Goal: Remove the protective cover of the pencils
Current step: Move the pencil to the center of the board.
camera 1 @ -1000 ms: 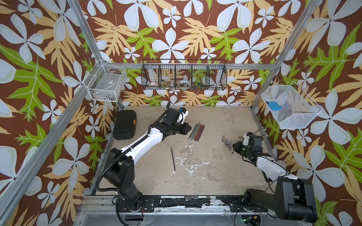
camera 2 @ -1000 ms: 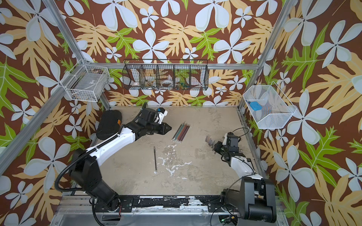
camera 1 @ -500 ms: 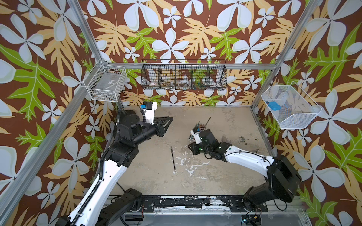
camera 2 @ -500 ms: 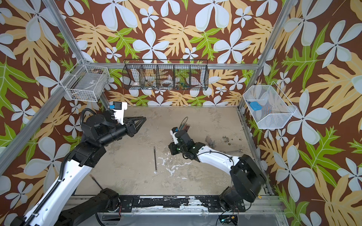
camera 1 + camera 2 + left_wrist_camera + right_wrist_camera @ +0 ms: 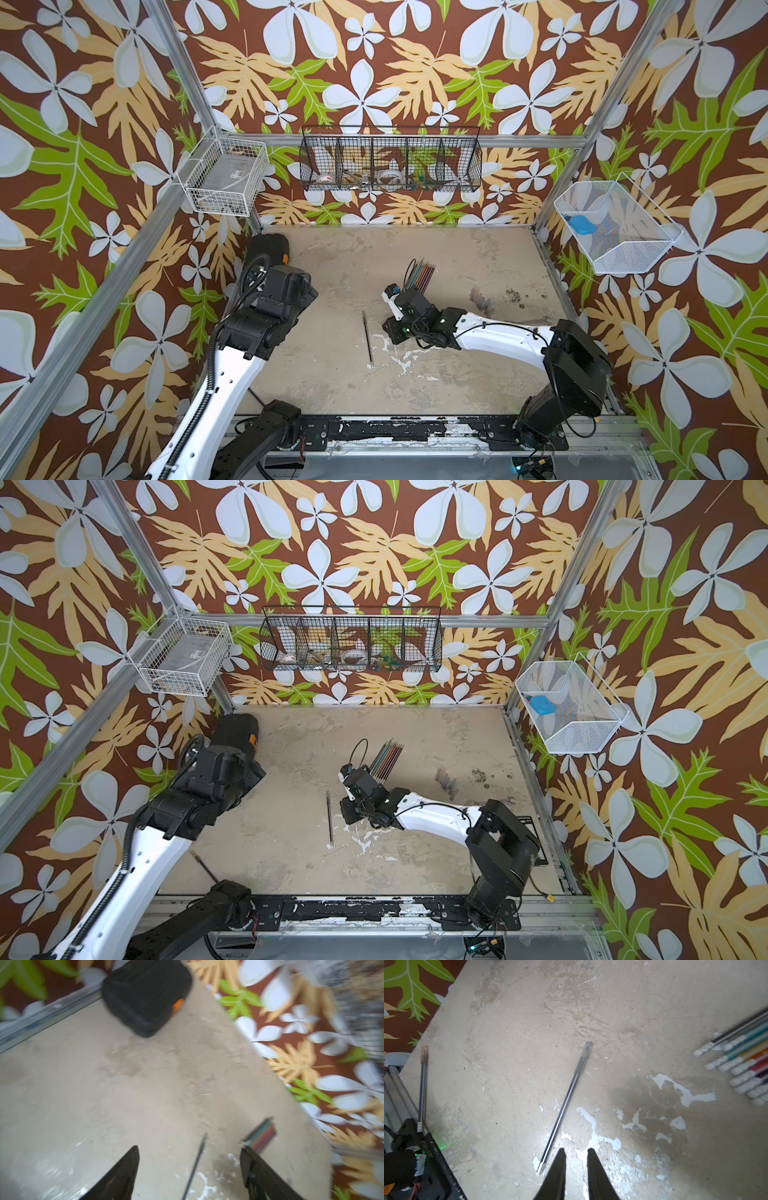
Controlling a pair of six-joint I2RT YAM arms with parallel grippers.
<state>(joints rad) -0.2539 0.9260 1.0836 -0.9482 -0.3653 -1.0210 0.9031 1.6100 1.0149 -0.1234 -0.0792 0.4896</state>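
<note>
Roughly midway across the worn beige surface [image 5: 332, 257] and somewhat nearer its back edge, the bundle of long thin pencils in black, teal, yellow, red and pink [image 5: 420, 274] [image 5: 386, 758] lies flat, the sticks side by side and touching, their pale silvery ends pointing toward the front edge. Whether any cover is on them cannot be made out. The right hand [image 5: 576, 1152] points down at the surface just in front of those ends; its two dark fingers stand parted by only a narrow gap and grip nothing, with chipped white patches of the surface showing between and beside them. In the right wrist view the pencils [image 5: 741, 1057] sit well off to one side of the fingers, not touched. Just beside the right hand lies a thin black pen with a clear cap [image 5: 367, 338] [image 5: 329, 818] [image 5: 564, 1105], alone near the middle of the surface and apart from the bundle. The left hand [image 5: 189, 1147] is held above the left part of the surface, its fingers spread wide and empty; its blurred view shows the pen [image 5: 196, 1165] between them far below and the pencils [image 5: 261, 1136] beyond one finger. A black hard case with an orange latch [image 5: 270, 249] [image 5: 237, 729] [image 5: 145, 995] rests in the back left corner. A second thin dark stick [image 5: 203, 864] [image 5: 422, 1084] lies near the front left edge.
</note>
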